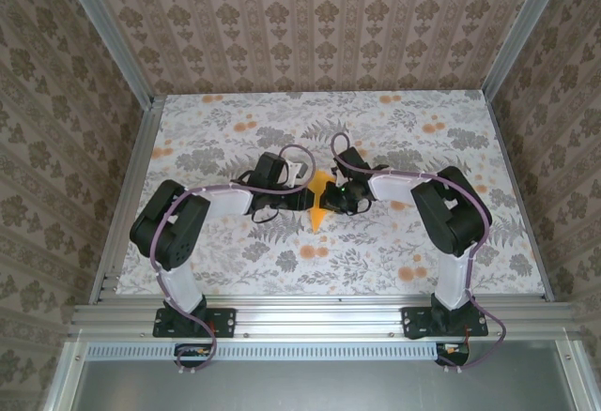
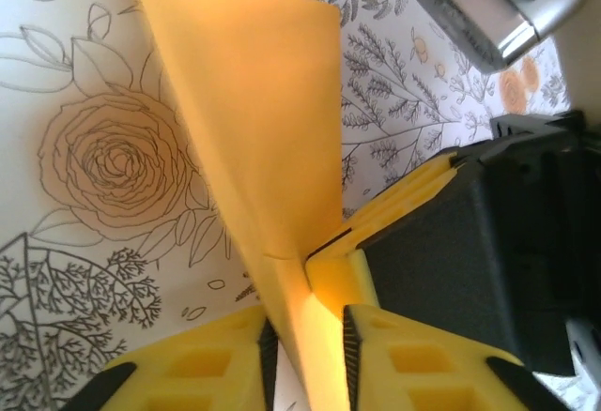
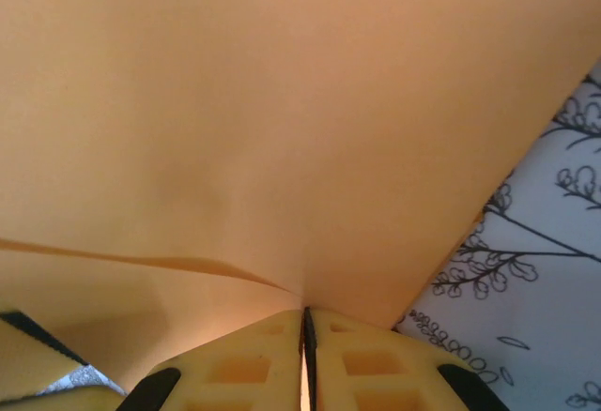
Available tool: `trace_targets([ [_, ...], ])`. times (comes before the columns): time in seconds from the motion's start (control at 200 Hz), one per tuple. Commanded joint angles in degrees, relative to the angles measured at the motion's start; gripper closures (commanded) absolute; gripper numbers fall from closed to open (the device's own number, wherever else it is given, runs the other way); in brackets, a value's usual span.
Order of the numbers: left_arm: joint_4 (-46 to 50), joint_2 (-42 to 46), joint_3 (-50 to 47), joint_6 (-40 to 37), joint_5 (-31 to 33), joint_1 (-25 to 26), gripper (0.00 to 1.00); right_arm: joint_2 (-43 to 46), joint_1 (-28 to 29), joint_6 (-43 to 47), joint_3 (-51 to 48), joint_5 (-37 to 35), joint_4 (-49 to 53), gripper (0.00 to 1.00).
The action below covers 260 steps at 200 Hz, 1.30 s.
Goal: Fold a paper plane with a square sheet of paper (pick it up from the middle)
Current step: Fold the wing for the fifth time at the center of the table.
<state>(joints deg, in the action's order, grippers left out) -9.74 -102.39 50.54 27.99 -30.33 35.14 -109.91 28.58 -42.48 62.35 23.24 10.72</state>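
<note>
The folded orange paper sits near the middle of the floral worktop, about level between its left and right edges and a little closer to the near edge than the far one. From above it reads as a small pointed shape whose long axis runs far to near, with the tip toward the near edge. It lies directly between the two claws, which meet over it head-on. The left gripper comes in from the worktop's left side and the right gripper from its right side, so both cross the paper's long axis. The right claw is pressed together on the paper, pinching it with no gap between its yellow fingers. Seen from the left wrist, this pinch lies just ahead of the left fingertips, almost touching them. The left claw's fingers stand slightly apart, with the paper passing through the gap and rising beyond as an upright flap. Whether its pads press the sheet I cannot tell, but it looks slack. Both arms are equally near, so the firm hold seems to be the right one alone. Any re-grip by the left would probably have to slide along the long axis.
</note>
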Motion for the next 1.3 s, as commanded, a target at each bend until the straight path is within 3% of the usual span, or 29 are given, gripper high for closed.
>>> trace_targets([
  [0.0, -7.22, 0.06, -3.71, 8.62, -2.54, -0.42, 0.68, -1.18, -0.72, -2.35, -2.12, -0.15, -1.36, 0.88],
  [0.28, -11.77, 1.9, -9.38, 13.3, 0.55, 1.98, 0.66, -0.74, -1.15, -7.25, -4.68, -0.63, -5.02, 0.87],
  [0.7, -11.33, 4.97, -12.2, 14.43, 4.78, 3.62, 0.73, 1.21, -1.16, -14.69, -6.83, -5.05, -5.68, 0.87],
  [1.01, -12.55, 3.93, -12.5, 15.79, 5.95, 5.03, 0.87, 1.8, -1.13, -16.41, -7.96, -4.35, -6.86, 0.87],
  [1.185, -5.96, 5.07, -10.63, 9.53, 9.05, 5.02, 0.96, 4.46, -1.63, -15.14, -7.95, -2.5, -7.15, 0.83],
  [1.295, -1.64, 5.75, -9.23, 0.99, 10.16, 5.1, 0.97, 8.04, -2.78, -14.22, -8.71, -0.61, -8.99, 0.78],
])
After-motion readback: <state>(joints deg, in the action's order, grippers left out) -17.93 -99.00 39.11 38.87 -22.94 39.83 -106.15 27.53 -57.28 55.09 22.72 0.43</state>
